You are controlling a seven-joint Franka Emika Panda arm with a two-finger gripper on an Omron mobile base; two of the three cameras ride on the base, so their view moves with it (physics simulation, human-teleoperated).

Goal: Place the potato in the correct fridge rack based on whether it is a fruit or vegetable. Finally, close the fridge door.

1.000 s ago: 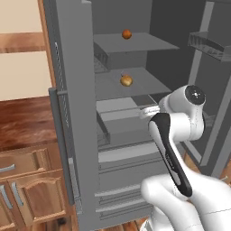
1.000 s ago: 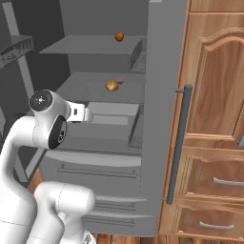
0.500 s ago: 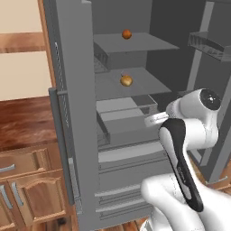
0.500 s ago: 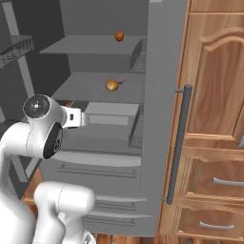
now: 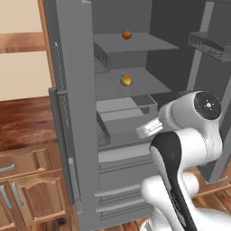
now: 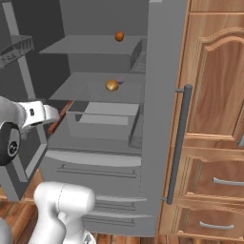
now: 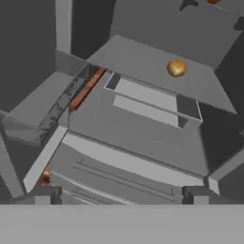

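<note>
The potato, a small tan-yellow lump, lies alone on the fridge rack, the second grey shelf from the top. My gripper hangs open and holds nothing. It is outside the fridge, below the rack and well back from it, and its two dark fingertips stand wide apart. The fridge door stands swung open, with a wire bin on its inside. In the base views the white hand sits level with the drawer.
A darker orange-brown round item rests on the top shelf. A grey drawer sits under the rack. The open second fridge door with its long handle adjoins wooden cabinets.
The arm has drawn back from the fridge and sunk lower. The gripper stays open and empty. The potato rests unmoved on the rack.
</note>
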